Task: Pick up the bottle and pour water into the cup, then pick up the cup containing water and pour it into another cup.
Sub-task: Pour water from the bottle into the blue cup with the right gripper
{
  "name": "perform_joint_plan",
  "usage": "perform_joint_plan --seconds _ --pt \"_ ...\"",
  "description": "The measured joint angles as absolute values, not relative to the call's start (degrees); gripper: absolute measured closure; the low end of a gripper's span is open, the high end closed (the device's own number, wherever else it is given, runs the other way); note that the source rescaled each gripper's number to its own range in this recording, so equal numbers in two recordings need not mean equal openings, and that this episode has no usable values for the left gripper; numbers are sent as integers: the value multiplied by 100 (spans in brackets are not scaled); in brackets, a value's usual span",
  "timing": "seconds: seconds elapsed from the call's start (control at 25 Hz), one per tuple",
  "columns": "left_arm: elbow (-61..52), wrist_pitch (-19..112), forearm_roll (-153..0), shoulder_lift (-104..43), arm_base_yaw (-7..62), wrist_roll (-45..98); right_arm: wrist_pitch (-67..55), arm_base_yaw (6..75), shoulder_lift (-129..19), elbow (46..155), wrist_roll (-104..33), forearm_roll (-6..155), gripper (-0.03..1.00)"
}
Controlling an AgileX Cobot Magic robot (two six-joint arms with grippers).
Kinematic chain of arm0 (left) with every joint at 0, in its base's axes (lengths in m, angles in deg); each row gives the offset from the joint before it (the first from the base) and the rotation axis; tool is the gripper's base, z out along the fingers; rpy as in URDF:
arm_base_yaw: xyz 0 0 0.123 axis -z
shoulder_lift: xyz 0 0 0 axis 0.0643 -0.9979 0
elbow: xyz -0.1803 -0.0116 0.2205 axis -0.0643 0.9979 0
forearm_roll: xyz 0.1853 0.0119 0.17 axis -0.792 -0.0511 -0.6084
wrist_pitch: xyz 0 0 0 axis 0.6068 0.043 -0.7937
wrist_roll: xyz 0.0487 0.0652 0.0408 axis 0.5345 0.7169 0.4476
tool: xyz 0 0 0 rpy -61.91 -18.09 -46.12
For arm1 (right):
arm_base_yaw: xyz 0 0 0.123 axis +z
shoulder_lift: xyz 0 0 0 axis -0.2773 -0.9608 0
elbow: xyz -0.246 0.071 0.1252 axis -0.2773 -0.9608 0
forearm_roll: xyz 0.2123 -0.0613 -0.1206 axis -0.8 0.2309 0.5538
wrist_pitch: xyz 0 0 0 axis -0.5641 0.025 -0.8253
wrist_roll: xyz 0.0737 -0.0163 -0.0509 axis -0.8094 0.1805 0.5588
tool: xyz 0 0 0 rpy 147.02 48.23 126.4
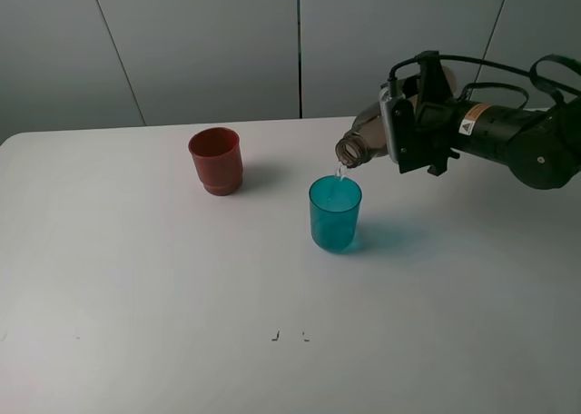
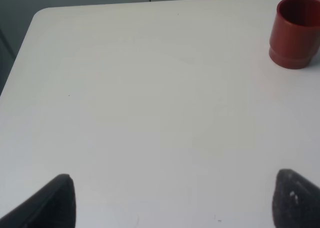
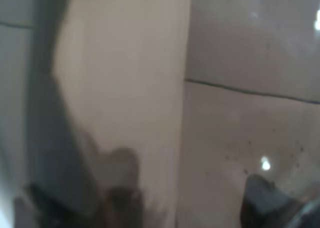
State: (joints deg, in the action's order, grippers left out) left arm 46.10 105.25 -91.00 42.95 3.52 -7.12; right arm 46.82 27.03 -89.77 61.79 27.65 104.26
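A broad white tabletop (image 1: 136, 296) carries everything, with pale grey wall panels (image 1: 200, 42) behind it. The black right arm (image 1: 517, 137) reaches in from the right side of the high view, above the surface. Its right claw (image 1: 410, 131) is clamped around the body of a tall, smoky grey-brown see-through plastic bottle (image 1: 365, 131). The bottle is off the tabletop and tipped well over, its uncapped neck pointing down and to the left. The bottle's mouth hangs just above the rim of a translucent teal-blue plastic tumbler (image 1: 335, 216). The tumbler stands upright near the middle of the tabletop, and a thin stream of water (image 1: 340, 172) runs from the bottle's mouth into it. How full the tumbler is cannot be told.

An opaque red-brown plastic cup (image 1: 216, 161) with a stepped, narrower base stands upright, well apart from the tumbler, to the left and farther back.

The left claw (image 2: 177, 203) (seen only in its own wrist view) is spread wide and holds nothing. Its dark fingertips (image 2: 57, 200) hang over bare tabletop, with the red-brown plastic cup far ahead of them.

The right wrist view is a brownish blur at close range.

Two small dark marks (image 1: 275, 336) sit near the front edge
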Motion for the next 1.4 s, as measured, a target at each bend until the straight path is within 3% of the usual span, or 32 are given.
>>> perform_joint_plan --seconds 1.4 --pt "4610 10525 -9100 4295 352 -712 4730 2703 -8977 6179 3385 10426 97"
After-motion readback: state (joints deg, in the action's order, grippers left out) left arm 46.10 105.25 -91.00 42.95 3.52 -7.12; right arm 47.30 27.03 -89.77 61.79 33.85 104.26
